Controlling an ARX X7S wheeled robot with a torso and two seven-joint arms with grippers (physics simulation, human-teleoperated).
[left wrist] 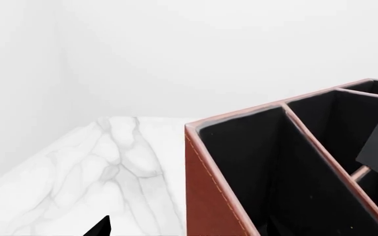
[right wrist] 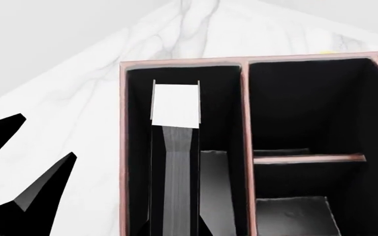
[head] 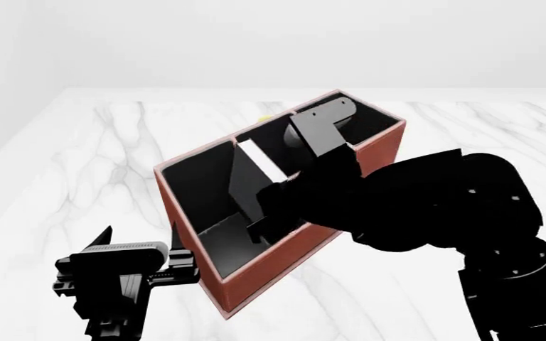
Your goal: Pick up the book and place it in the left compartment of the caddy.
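- Caddy (head: pixel 283 263): reddish-brown box at centre frame in the head view, on the marble table (head: pixel 83 156); black inside, pale rim.
- Right arm (head: pixel 443 206): large dark mass at centre right, reaching over the caddy from above.
- Left compartment (head: pixel 202 185): long black-walled section at the caddy's left end in the head view; fills the left half of the right wrist view.
- Left gripper (head: pixel 111 266): lower left, just beside the caddy's near corner, apparently carrying nothing; open or closed cannot be told.
- Right gripper (head: pixel 264 213): over the left compartment; fingers clamped on the book.
- Book (right wrist: pixel 174 162): held by the right gripper above the left compartment, white page edges up, tilted; seems near the partition wall.
- Risk, as a judgement: once the book is in, lifting away while pads still drag on the cover could pull the book back out or tip it over; a sideways retreat could knock the partition and shove the caddy.
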